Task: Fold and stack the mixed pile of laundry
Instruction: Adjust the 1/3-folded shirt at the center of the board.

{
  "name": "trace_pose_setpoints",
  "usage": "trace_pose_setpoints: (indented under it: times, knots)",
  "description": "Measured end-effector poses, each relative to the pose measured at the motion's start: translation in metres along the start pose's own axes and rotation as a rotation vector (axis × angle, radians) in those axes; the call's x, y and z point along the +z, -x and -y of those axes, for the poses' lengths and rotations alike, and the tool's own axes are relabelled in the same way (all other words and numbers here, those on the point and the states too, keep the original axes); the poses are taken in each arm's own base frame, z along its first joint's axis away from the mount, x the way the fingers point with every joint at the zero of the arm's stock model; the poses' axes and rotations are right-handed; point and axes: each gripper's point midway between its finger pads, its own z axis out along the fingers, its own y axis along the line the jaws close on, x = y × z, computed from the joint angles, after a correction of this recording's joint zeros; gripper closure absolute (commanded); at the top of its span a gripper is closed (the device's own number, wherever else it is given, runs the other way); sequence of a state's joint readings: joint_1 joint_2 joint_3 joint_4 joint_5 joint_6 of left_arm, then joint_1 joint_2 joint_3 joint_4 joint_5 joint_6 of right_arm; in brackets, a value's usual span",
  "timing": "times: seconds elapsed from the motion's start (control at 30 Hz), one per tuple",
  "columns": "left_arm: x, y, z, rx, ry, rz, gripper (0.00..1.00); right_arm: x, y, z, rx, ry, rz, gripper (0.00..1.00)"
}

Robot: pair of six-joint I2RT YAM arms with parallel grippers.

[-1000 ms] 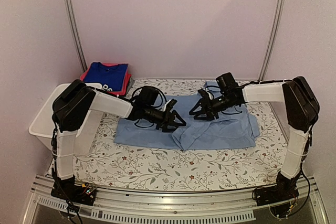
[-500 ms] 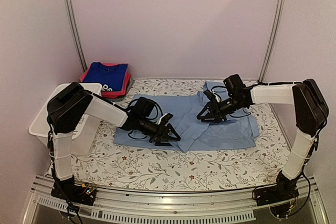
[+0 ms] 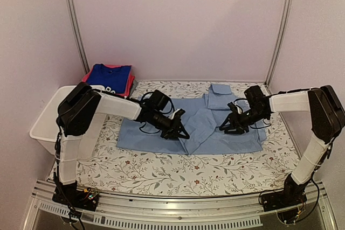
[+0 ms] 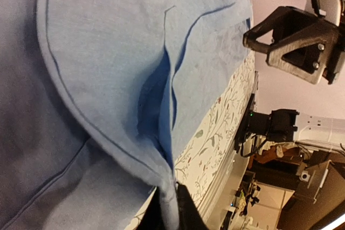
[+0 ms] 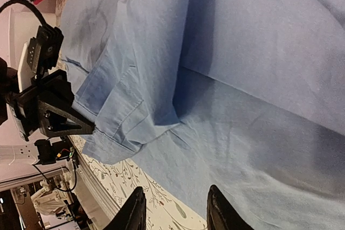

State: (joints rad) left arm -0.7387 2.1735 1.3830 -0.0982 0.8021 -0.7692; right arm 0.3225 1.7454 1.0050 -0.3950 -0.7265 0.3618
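A large pale-blue button shirt (image 3: pixel 215 138) lies spread on the flowered table. A fold of the shirt (image 4: pixel 135 52) is pinched at its edge by my left gripper (image 3: pixel 181 132), which is shut on the cloth (image 4: pixel 168 208). My right gripper (image 3: pixel 228 127) hovers open just over the shirt's right half (image 5: pixel 259 79), nothing between its fingers (image 5: pixel 136 213). A sleeve cuff (image 5: pixel 118 111) lies turned over near the left gripper. At the back left sits a folded blue item with white print (image 3: pixel 109 76) on a pink-red garment (image 3: pixel 128 86).
A white plastic basket (image 3: pixel 43 125) stands off the table's left edge, behind my left arm. The flowered tablecloth (image 3: pixel 161 171) runs to the metal rail at the near edge. Upright metal posts stand at both back corners.
My left gripper has shut on the shirt's folded edge after standing open. My right gripper has moved right and nearer over the shirt, still open.
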Motion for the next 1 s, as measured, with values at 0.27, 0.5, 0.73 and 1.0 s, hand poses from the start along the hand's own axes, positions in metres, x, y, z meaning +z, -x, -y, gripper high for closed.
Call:
trace_pose_setpoints:
  times: [0.27, 0.5, 0.73, 1.0]
  knots:
    - [-0.028, -0.01, -0.005, -0.023, 0.075, -0.088, 1.0, -0.016, -0.028, 0.051, 0.092, -0.15, 0.022, 0.63]
    - [-0.108, -0.006, -0.038, -0.08, 0.165, -0.071, 1.0, -0.018, -0.041, 0.073, 0.129, -0.226, 0.012, 0.64]
    - [-0.169, -0.012, -0.095, -0.15, 0.291, -0.081, 1.0, -0.026, -0.046, 0.075, 0.117, -0.257, 0.023, 0.64]
    - [-0.207, 0.0, -0.106, -0.188, 0.219, -0.023, 1.0, -0.047, -0.043, 0.061, 0.075, -0.271, 0.08, 0.61]
